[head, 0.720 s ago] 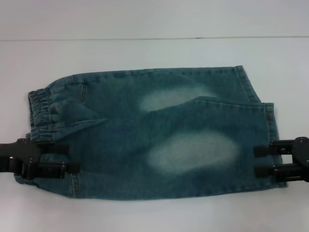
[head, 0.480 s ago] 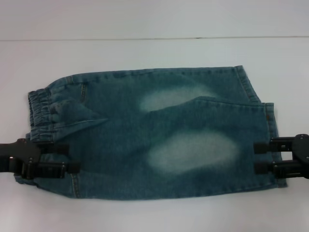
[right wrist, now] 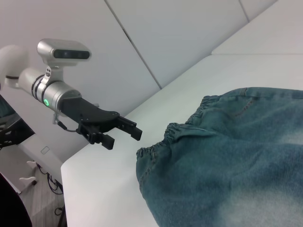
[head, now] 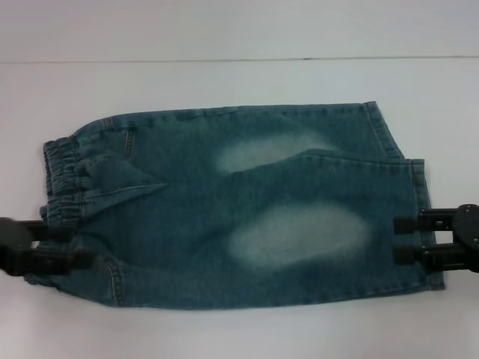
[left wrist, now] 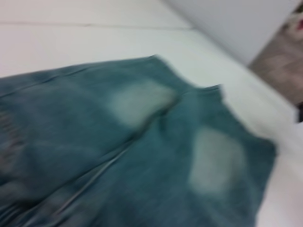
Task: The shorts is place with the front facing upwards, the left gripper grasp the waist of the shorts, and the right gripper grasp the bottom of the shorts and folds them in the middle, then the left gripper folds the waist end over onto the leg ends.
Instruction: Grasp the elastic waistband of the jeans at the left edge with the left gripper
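Note:
The shorts lie flat on the white table, legs side by side, with two pale faded patches facing up. The waist is at the left and the bottom of the shorts, the leg ends, at the right. My left gripper is open at the near corner of the waist. In the right wrist view the left gripper hangs above the table beside the waist, holding nothing. My right gripper is open, its fingers overlapping the leg hem. The left wrist view shows the shorts and the white table.
The white table runs back to a wall seam behind the shorts. In the right wrist view the table's edge drops off just beyond the left gripper, with floor and cables below.
My left gripper has drawn back to the left. My right gripper has barely moved. The shorts lie as before.

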Motion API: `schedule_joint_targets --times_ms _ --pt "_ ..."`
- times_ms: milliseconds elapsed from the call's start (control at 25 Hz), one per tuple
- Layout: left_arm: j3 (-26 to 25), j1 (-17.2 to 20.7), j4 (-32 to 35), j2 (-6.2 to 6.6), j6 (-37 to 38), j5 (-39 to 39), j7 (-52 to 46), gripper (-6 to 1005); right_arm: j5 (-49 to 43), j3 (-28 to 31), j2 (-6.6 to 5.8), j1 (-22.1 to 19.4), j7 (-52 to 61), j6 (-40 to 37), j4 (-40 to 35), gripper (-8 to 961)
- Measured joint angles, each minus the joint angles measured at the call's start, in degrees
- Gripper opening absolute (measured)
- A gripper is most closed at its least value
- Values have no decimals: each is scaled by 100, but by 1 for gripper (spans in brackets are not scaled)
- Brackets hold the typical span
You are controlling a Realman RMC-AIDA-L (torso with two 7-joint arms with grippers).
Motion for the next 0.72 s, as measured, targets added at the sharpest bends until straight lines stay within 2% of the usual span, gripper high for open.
schedule_joint_targets --times_ms 320,520,720 --pt "-524 15 286 119 -503 1163 -167 878 1 0 11 15 -24 35 0 764" --pt "-409 -28 246 74 -898 1621 -299 846 10 -10 15 50 -20 38 0 764" --pt "-338 -110 144 13 -1049 1714 -312 813 12 -5 17 69 -16 38 0 764"
